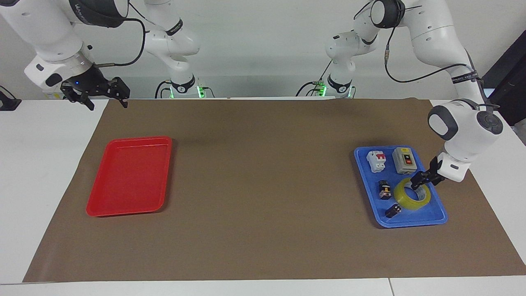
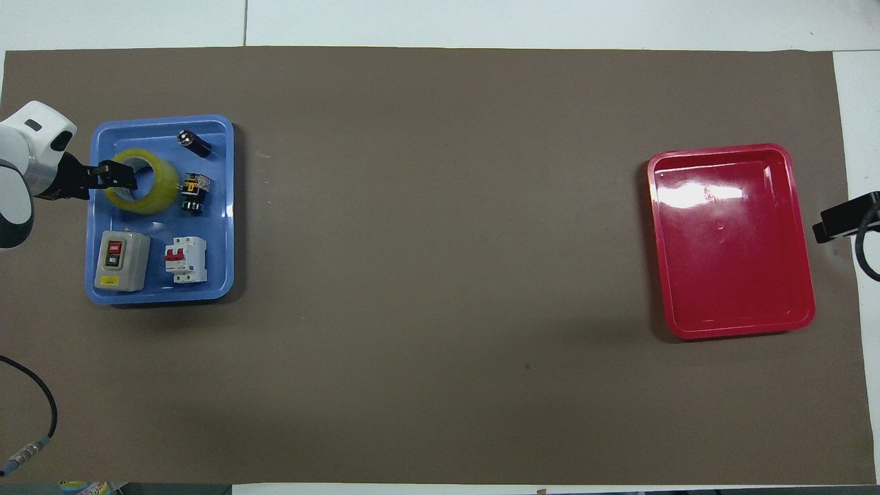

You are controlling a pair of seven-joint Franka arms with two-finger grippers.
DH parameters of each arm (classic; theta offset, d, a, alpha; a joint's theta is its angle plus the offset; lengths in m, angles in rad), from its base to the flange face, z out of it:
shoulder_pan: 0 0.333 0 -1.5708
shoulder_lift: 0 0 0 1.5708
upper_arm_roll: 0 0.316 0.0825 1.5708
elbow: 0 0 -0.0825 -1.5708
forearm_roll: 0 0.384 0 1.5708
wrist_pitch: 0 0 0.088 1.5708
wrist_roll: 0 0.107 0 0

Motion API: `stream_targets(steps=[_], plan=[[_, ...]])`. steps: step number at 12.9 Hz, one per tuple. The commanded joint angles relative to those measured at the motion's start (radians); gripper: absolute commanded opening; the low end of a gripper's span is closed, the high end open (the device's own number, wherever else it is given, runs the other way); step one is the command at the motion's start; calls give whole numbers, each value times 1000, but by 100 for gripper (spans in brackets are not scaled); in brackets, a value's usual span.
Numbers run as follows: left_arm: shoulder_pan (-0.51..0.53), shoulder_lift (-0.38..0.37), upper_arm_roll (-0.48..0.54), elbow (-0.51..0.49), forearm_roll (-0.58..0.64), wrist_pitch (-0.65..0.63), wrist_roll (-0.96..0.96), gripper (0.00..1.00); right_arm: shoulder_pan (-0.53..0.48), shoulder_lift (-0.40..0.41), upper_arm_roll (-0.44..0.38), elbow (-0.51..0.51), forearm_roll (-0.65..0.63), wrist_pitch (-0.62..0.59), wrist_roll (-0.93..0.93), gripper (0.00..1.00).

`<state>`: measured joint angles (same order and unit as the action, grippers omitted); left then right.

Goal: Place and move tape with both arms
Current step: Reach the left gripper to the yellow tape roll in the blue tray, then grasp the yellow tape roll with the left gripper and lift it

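Yellow tape (image 1: 412, 194) in blue tray (image 1: 435, 217); left hand (image 1: 418, 181) at its rim, grip unclear; right hand (image 1: 106, 97) parted.

The tape (image 1: 412, 195) (image 2: 141, 183) is a ring-shaped roll of translucent yellow packing tape with a white inner core; it lies flat, hole upward, in the blue tray (image 1: 436, 217) (image 2: 214, 206) at the left arm's end of the table, in the half of the tray farther from the robots; the left gripper (image 1: 420, 181) (image 2: 115, 174) is down at the roll's rim, on the side nearer the tray's outer edge, its dark fingers reaching over the ring toward the hole; the right gripper (image 1: 106, 95) (image 2: 840, 217) waits raised, well apart from the tape.
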<state>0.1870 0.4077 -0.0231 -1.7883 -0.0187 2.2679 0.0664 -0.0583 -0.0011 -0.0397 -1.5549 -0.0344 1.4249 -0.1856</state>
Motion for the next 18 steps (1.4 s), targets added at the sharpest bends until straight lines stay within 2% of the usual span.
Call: stream_targets(steps=[1,2,4,5,8,13,15,18], plan=[[2,-12,-3,-62,14,70,-8,74,-8,-14,4,-16,8,16,-20,100],[2,-13,-3,-74,14,71,-8,58,-8,-14,4,-16,8,16,-20,100],[-3,-16,-3,-83,14,76,-2,14,-8,-14,4,-17,8,16,-20,100],[2,-20,-3,-94,16,78,3,0,-8,-14,4,-17,8,16,-20,100],[5,-45,-3,-79,14,61,-2,0,-6,-14,4,-17,8,16,-20,100],[0,-239,0,-68,16,-151,-7,0,-6,-14,4,-19,8,16,-20,100],[-64,-296,0,-80,37,-212,-36,0,-6,-14,4,-19,8,16,-20,100],[-236,-300,-1,-103,120,-218,-251,0,-5,-14,4,-19,8,14,-20,100]])
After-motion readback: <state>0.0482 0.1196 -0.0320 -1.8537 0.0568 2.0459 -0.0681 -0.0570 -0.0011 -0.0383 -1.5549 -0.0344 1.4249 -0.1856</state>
